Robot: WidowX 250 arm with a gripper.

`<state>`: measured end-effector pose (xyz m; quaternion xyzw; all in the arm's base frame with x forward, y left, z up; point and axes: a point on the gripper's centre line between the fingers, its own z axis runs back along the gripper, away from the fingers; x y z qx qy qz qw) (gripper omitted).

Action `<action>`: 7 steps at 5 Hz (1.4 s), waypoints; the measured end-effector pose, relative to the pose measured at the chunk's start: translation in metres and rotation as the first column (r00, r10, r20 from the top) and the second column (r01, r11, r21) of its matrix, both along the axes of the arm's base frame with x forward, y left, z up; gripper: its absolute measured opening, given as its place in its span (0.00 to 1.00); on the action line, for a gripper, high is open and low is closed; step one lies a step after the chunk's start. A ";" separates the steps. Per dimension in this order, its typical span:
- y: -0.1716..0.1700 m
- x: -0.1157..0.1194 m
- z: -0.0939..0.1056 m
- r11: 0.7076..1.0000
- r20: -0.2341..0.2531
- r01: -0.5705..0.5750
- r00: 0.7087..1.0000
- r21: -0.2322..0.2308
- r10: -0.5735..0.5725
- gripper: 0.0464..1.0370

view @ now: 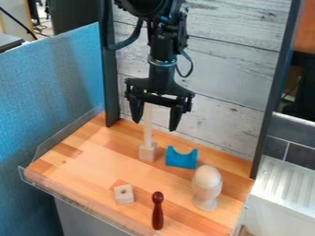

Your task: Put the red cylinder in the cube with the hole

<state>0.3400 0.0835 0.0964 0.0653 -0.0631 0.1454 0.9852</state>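
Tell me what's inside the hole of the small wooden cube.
Nothing pokes out of the cube; its hole looks dark, so its depths cannot be seen. The red cylinder is outside, beside the cube.

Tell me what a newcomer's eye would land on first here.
Probably the black gripper, hanging open over the back of the wooden table. Next, the bright blue block with its curved notch, toward the back, and the dark red peg near the front edge, just right of the small cube with a hole in the view.
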 end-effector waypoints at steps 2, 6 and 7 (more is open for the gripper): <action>-0.002 -0.008 -0.020 1.000 -0.045 0.014 0.999 -0.007 -0.014 0.96; -0.029 -0.057 -0.052 0.974 0.013 0.216 0.976 0.074 -0.217 0.96; -0.031 -0.057 -0.054 0.975 0.027 0.212 0.976 0.074 -0.214 0.96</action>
